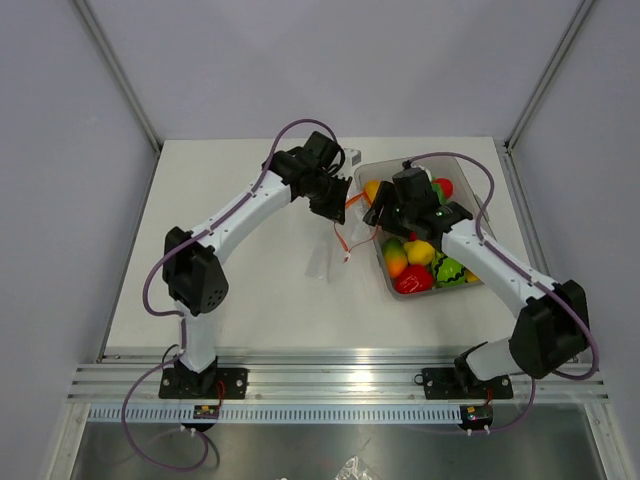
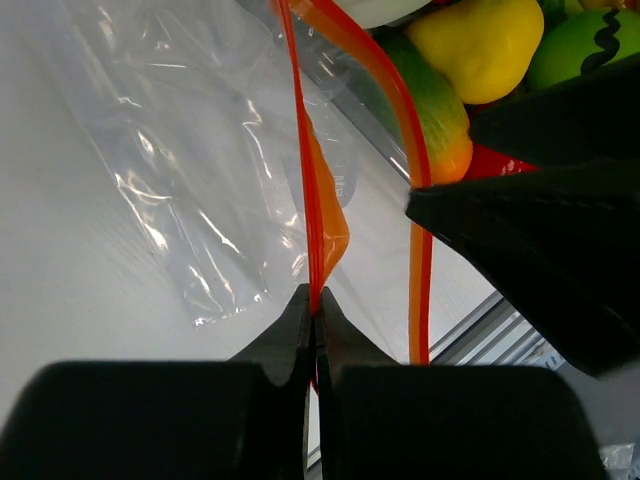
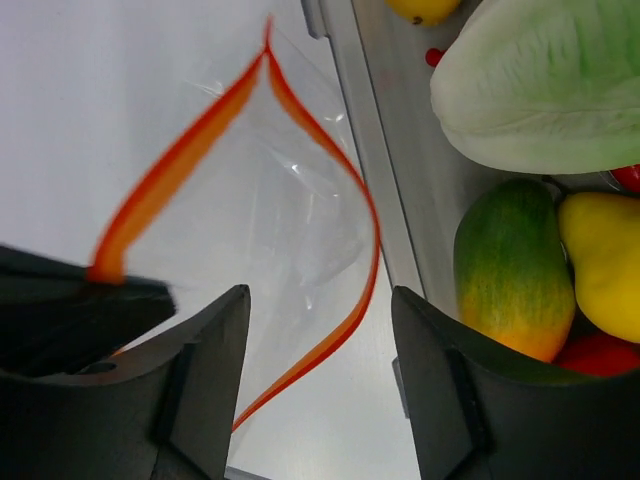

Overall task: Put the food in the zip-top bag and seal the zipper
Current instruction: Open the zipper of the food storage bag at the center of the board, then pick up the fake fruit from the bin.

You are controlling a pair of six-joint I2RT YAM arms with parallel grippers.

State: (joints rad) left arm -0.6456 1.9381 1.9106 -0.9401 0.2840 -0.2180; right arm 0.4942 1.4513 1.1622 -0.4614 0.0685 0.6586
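The zip-top bag (image 1: 328, 257) hangs clear and open beside the tub, and it also shows in the left wrist view (image 2: 190, 170). My left gripper (image 2: 315, 300) (image 1: 333, 203) is shut on one lip of the red-orange zipper (image 2: 312, 200). The other lip (image 3: 355, 300) curves away, so the mouth gapes. My right gripper (image 3: 320, 292) (image 1: 381, 214) is open, its jaws either side of that free lip without touching it. The food lies in the tub: a green-orange mango (image 3: 515, 265), a yellow fruit (image 3: 605, 260), a pale green-white cabbage (image 3: 540, 85) and a red piece (image 1: 413, 280).
The grey translucent tub (image 1: 468, 168) stands at the right of the table, its left wall (image 3: 375, 150) close to the bag's mouth. A metal rail (image 1: 330, 380) runs along the near edge. Grey walls enclose the table.
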